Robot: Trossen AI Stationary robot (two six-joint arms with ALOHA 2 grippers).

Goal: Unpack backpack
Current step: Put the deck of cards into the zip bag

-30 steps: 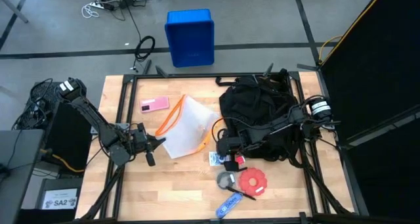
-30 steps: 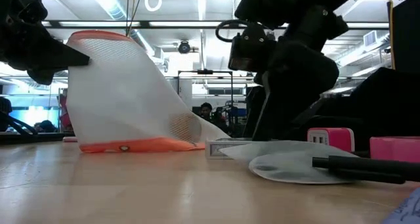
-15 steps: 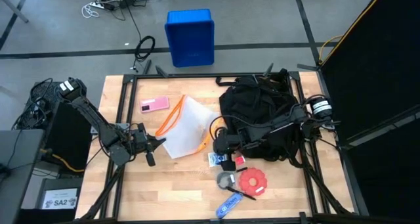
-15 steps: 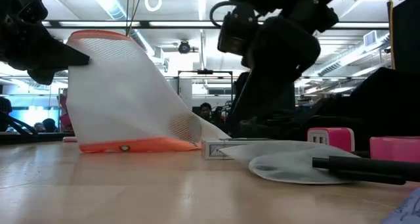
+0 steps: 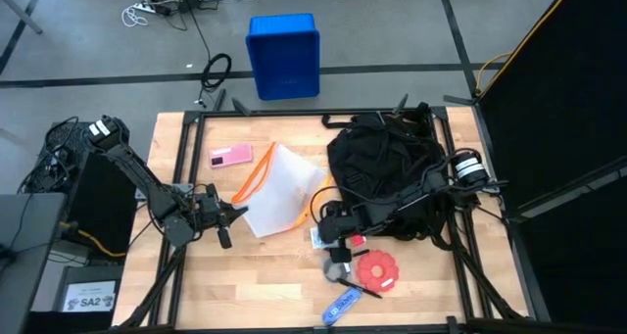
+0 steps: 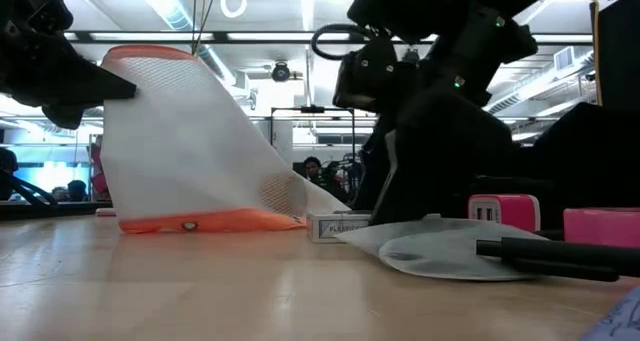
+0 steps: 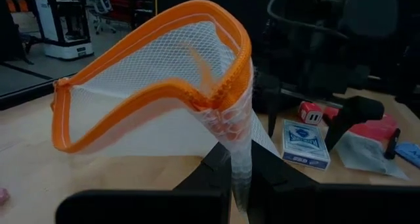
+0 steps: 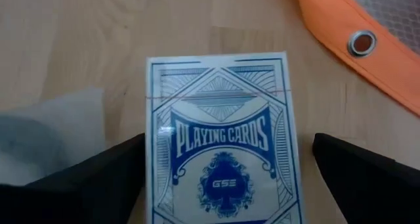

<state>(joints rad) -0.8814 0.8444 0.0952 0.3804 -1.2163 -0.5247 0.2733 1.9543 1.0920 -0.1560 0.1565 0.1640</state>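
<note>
**A:** Your right hand [image 5: 331,238] hangs spread wide just over the deck of playing cards [image 8: 220,148], a finger [image 8: 98,175] on either side of the box with clear wood between the right finger and the cardboard but the left one right at its edge. Come straight down and press in on the two long edges together, or the box will likely swivel on the table [image 5: 265,285].

**B:** And your left hand [image 5: 233,216]?

**A:** Pressed together on the edge of the white mesh pouch [image 5: 277,192], right by its orange zipper band [image 7: 147,92], propping it up like a tent. Hold it where it is.

**B:** What crowds the deck?

**A:** Plenty. The orange hem of that pouch, with its metal eyelet [image 8: 361,43], lies just beside one corner of the deck, and a pale crumpled bag [image 6: 450,249] sits against the other side. Keep your fingers low and narrow so you don't drag either along. A pink block [image 6: 497,212] and a red round thing [image 5: 377,270] rest near by, with a dark marker [image 6: 555,256] across the pale bag.

**B:** Where's the backpack [image 5: 382,172]?

**A:** Slumped at the far right of the table, under your right arm, straps loose. Lift clear of them. A pink flat item [image 5: 230,157] lies well apart at the far left, and a blue crate [image 5: 284,55] stands on the floor beyond.
</note>
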